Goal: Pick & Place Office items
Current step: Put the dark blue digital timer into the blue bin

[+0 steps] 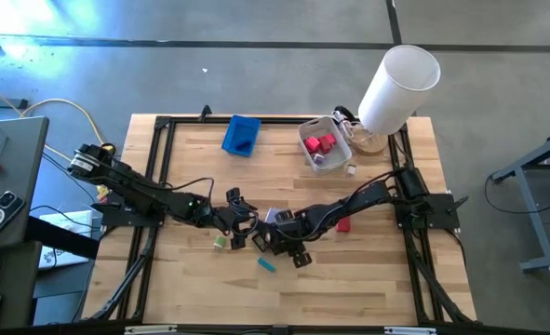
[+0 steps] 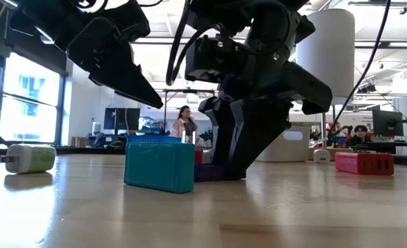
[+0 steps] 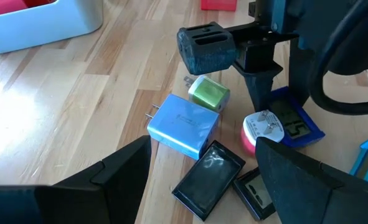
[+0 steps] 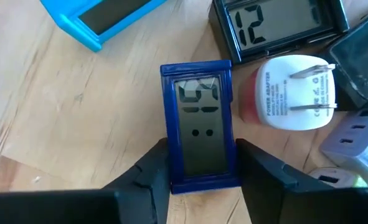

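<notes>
The office items sit bunched in the middle of your wooden table (image 1: 377,279), between the two arms. Your right gripper (image 4: 201,163) is down on the wood, and its two dark fingers (image 4: 155,168) press on both sides of a dark blue little clock (image 4: 201,127), so it is grasping that clock. The clock lies flat on the table with its screen up.

Just beside the blue clock is a white plug (image 4: 296,93) with metal prongs, sitting on something pink. A black clock (image 4: 277,25) lies near it, and a light blue clock (image 4: 99,18) lies a bit apart on the other side.

Your left gripper (image 3: 202,180) hangs over the same bunch with its fingers spread wide and nothing between them. Under it you can see a light blue plug block (image 3: 184,124), a green plug (image 3: 208,93) and a flat black piece (image 3: 208,177).

A red block (image 1: 343,224) lies alone near your right arm. The light blue clock stands nearest the table's front edge. At the far side are the blue tray (image 1: 242,136) and the white bin (image 1: 325,146), which has red and pink things in it.
</notes>
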Controlling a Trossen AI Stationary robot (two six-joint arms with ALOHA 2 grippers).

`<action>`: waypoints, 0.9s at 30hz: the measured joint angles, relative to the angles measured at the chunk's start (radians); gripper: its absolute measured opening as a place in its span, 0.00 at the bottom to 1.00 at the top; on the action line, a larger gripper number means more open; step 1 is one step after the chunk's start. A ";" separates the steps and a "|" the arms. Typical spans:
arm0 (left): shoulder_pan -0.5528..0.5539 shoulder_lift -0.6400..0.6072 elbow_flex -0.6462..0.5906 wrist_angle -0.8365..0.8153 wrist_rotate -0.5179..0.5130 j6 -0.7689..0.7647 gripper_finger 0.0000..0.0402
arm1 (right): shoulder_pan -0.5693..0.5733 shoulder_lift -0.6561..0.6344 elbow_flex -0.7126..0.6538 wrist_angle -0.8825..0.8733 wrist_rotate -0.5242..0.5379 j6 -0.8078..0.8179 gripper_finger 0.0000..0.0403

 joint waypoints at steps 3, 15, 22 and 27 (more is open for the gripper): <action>0.000 0.000 0.000 0.000 0.000 0.000 0.70 | 0.001 0.000 0.000 0.000 0.008 0.015 0.34; -0.002 0.000 0.000 0.013 0.001 0.046 0.70 | 0.053 -0.126 -0.004 -0.200 0.151 0.171 0.34; -0.004 -0.001 0.000 0.087 0.002 0.132 0.70 | 0.126 -0.228 -0.004 -0.446 0.455 0.292 0.34; -0.004 -0.001 0.000 0.177 0.002 0.208 0.70 | 0.161 -0.303 -0.003 -0.599 0.689 0.429 0.34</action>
